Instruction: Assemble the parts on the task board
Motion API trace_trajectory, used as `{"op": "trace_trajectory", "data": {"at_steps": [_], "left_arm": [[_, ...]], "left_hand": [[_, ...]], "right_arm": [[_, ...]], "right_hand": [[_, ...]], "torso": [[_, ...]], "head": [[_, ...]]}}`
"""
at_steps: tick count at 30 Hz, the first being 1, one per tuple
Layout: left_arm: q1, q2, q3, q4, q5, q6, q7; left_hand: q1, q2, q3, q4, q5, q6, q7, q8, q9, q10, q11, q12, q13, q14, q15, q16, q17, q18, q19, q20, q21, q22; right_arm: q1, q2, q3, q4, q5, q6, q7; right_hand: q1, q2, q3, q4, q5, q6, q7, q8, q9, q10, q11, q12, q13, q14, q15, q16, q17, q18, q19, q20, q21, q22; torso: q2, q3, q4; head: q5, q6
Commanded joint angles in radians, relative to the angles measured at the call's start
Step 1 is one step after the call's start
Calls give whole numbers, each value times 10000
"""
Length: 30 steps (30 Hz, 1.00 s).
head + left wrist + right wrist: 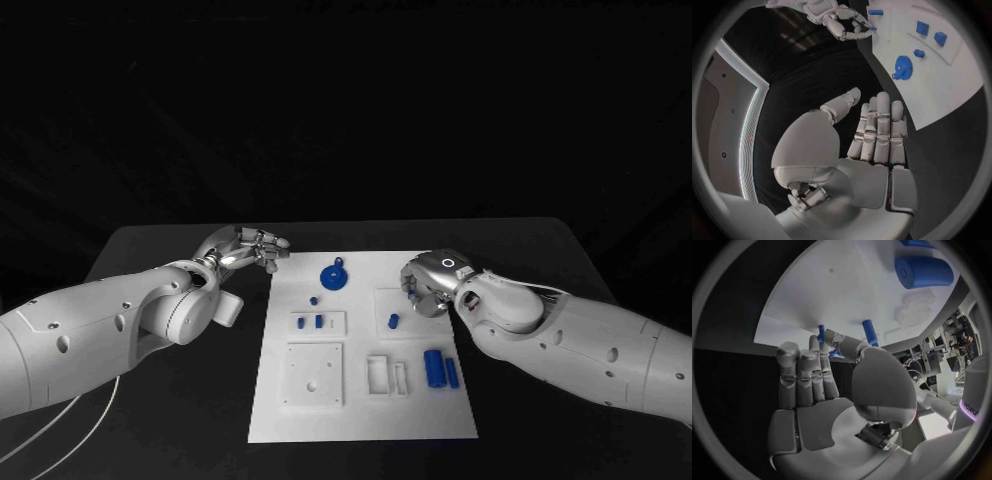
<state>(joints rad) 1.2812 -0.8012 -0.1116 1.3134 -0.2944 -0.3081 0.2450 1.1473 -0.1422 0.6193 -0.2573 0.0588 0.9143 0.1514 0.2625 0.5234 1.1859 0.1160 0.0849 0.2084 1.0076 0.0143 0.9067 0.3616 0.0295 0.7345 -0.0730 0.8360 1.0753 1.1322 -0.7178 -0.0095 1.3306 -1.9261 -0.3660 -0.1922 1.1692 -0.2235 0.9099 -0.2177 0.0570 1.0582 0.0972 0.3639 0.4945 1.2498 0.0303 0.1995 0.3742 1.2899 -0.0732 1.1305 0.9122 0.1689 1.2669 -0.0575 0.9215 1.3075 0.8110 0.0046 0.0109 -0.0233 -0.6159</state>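
On the flat white task board (pixel 361 400), the right hand (pixel 427 283) pinches a small blue peg (pixel 821 333) near its right edge, while the left hand (pixel 245 248) hovers empty, fingers apart, beside the board's far left corner.

- No text, label, brand, number or sign can be read on the white board (pixel 361 400), the blue parts or either arm.
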Motion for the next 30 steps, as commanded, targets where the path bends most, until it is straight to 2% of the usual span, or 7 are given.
{"op": "trace_trajectory", "data": {"at_steps": [1,9,13,22,26,29,30], "left_arm": [[11,16,9,-23,108,47,120],[11,3,9,-46,151,1,134],[11,-3,9,-42,220,-38,161],[10,39,7,-1,385,-231,258],[10,63,7,0,522,-301,297],[10,81,7,2,583,-348,320],[10,96,7,1,626,-377,332]], "left_hand": [[-64,74,-33,-4,-7,-41,-6,70,4,-13,22,-58,-10,70,12,-36,11,100,-28,-99,-69,-2],[-62,78,-35,-8,-5,-42,-7,72,3,-14,22,-59,-14,79,11,-43,17,101,-23,-100,-73,-1],[-60,79,-36,-10,-3,-42,-7,74,3,-14,22,-58,-16,84,10,-45,19,102,-20,-100,-75,0],[-58,90,-45,-15,-2,-36,-10,87,2,10,12,-43,-22,133,0,-49,44,108,9,-105,-80,6],[-64,96,-53,-12,-2,-32,-12,94,1,23,6,-34,-25,160,-8,-48,59,111,31,-110,-79,10],[-64,98,-54,-12,-2,-30,-13,97,1,29,3,-31,-26,168,-10,-49,64,113,38,-112,-79,12],[-64,98,-55,-12,-2,-30,-13,97,1,29,3,-30,-26,168,-10,-49,65,113,39,-112,-79,12]], "right_arm": [[9,-108,47,154,-46,-709,29],[11,-443,317,761,399,-754,227],[11,-547,377,1126,573,-892,310],[4,-230,380,1894,879,-980,520],[-32,25,364,2166,747,-832,530],[-51,292,229,2266,655,-683,540],[-56,398,139,2285,565,-632,540]], "right_hand": [[-3,-56,79,26,-71,80,-7,44,24,499,-26,50,163,11,-101,27,-15,929,49,-54,50,173],[7,-108,132,68,-74,93,-16,51,45,512,-34,44,200,32,-111,20,-24,929,72,-72,57,170],[9,-115,142,78,-74,93,-17,51,48,512,-35,41,207,35,-112,18,-26,929,75,-76,57,169],[16,-123,160,96,-74,91,-17,49,55,512,-36,35,220,42,-113,13,-31,929,84,-85,57,166],[25,-121,170,101,-72,85,-16,46,58,507,-36,28,225,44,-113,8,-34,929,87,-90,55,164],[26,-121,172,102,-72,82,-15,45,59,505,-35,26,228,44,-112,6,-35,929,88,-92,55,163],[26,-121,173,103,-72,81,-14,44,59,504,-35,25,228,44,-112,5,-36,929,88,-92,55,163]], "torso": [[-3,-4,4],[-4,-4,-6],[-8,-2,-18],[-10,-6,15],[-2,-17,13],[-7,-28,13],[-10,-32,7]], "head": [[6,7],[30,30],[57,37],[295,122],[531,84],[640,84],[685,82]]}}
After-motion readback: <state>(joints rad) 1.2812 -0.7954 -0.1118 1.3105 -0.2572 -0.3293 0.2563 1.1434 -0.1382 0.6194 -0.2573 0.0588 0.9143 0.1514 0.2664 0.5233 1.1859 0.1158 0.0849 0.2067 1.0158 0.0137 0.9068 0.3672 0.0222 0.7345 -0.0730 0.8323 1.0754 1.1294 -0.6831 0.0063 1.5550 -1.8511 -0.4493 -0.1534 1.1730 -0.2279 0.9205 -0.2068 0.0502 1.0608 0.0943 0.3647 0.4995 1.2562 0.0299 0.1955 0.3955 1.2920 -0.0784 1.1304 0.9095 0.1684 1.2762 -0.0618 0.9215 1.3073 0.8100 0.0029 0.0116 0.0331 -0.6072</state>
